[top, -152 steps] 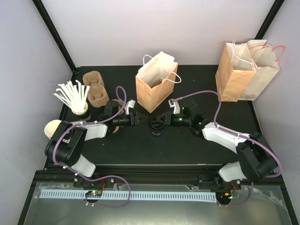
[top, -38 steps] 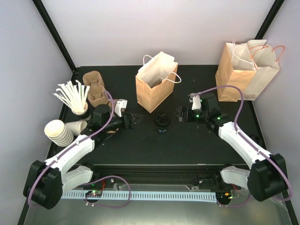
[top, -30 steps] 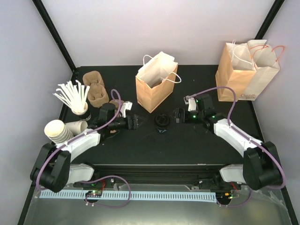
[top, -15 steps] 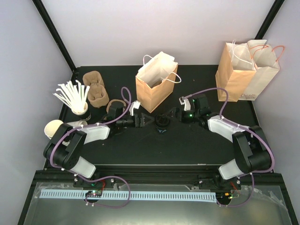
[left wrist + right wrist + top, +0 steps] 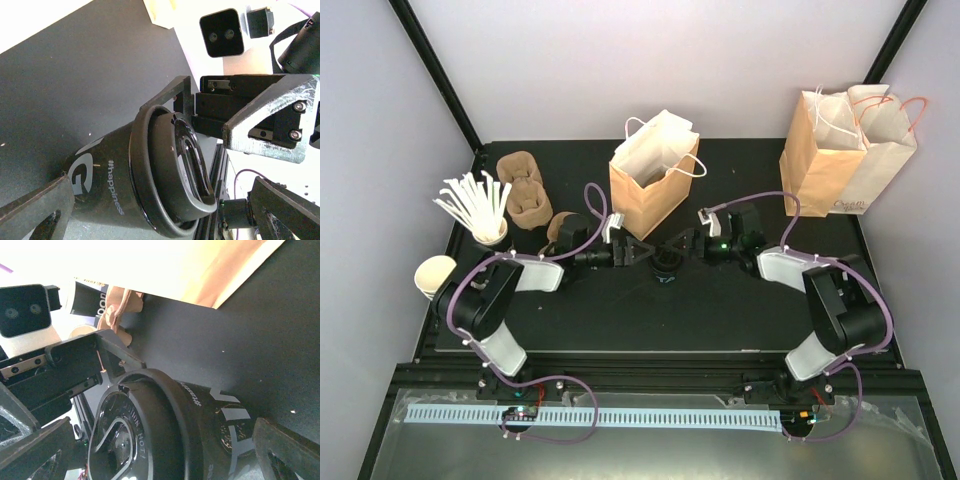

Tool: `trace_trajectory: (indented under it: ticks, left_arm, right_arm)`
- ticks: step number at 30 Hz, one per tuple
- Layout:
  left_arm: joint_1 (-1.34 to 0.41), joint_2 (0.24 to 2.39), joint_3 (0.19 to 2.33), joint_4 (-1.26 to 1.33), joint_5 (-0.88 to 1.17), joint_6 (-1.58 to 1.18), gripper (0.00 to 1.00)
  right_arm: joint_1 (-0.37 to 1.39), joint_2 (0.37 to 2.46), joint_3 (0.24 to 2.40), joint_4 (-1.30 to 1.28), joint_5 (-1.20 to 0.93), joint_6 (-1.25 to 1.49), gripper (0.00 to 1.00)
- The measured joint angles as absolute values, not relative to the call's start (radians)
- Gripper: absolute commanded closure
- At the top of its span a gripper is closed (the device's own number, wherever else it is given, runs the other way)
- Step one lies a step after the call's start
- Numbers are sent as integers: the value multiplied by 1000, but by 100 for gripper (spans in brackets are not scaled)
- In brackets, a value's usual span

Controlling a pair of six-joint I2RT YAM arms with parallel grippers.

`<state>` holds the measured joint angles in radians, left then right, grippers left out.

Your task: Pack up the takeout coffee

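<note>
Now our left hand (image 5: pixel 642 253) sits low over the counter (image 5: pixel 620 310), fingers spread to either side of the coffee (image 5: pixel 665 262), gripping nothing. The coffee stands upright between both hands, just on our side of the open bag (image 5: pixel 650 190). Our right hand (image 5: pixel 684 243) faces it from the other side, fingers likewise apart. We judge crowding to be the risk: with both hands so near one cup, closing together could clash fingers, tip it, or pop the lid and spill.

The takeout coffee (image 5: pixel 115 195) sits between the spread left jaws, right jaws beside its lid (image 5: pixel 182 170).
</note>
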<state>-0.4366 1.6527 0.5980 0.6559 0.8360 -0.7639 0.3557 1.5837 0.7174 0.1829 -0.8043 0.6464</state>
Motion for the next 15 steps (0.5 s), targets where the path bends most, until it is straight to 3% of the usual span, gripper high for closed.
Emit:
trace_trajectory:
  ticks: [15]
  left_arm:
    - [-467,1750,647,726,854,-810,2]
  right_arm:
    - [355,1690,729,271,-866,709,6]
